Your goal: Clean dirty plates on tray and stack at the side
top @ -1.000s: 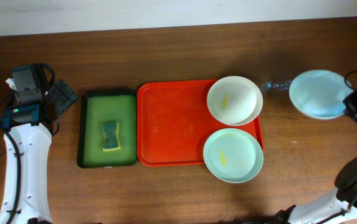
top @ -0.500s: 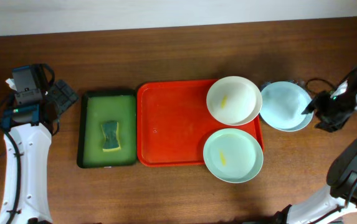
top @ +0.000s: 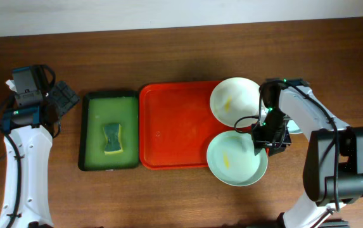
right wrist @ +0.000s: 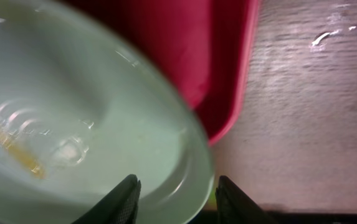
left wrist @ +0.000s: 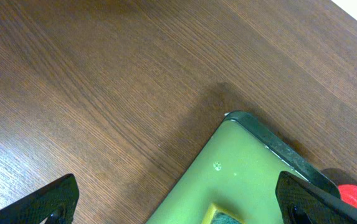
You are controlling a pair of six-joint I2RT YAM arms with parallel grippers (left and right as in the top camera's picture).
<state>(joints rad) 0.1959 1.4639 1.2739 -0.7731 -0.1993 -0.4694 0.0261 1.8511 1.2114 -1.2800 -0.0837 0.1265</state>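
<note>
The red tray [top: 175,126] holds a white-cream plate [top: 238,101] at its far right and a pale green plate [top: 235,158] at its near right, each with a yellow smear. My right gripper [top: 265,138] is at the pale green plate's right rim. In the right wrist view its jaws [right wrist: 174,186] are apart, astride that plate's rim [right wrist: 72,93], with the tray's corner [right wrist: 184,50] beyond. A pale blue patch [top: 293,128] beside the right arm looks like the third plate, mostly hidden. My left gripper [top: 63,96] [left wrist: 177,186] is open and empty at the far left.
A dark green tray [top: 92,126] with a sponge [top: 112,138] lies left of the red tray. Its corner [left wrist: 247,162] and the sponge's edge [left wrist: 223,218] show in the left wrist view. Water drops lie on the wood right of the tray [right wrist: 334,31].
The right gripper has swung left from the table's right side to the tray's right edge. The pale blue plate came left with it and is now mostly hidden. The left arm has not moved.
</note>
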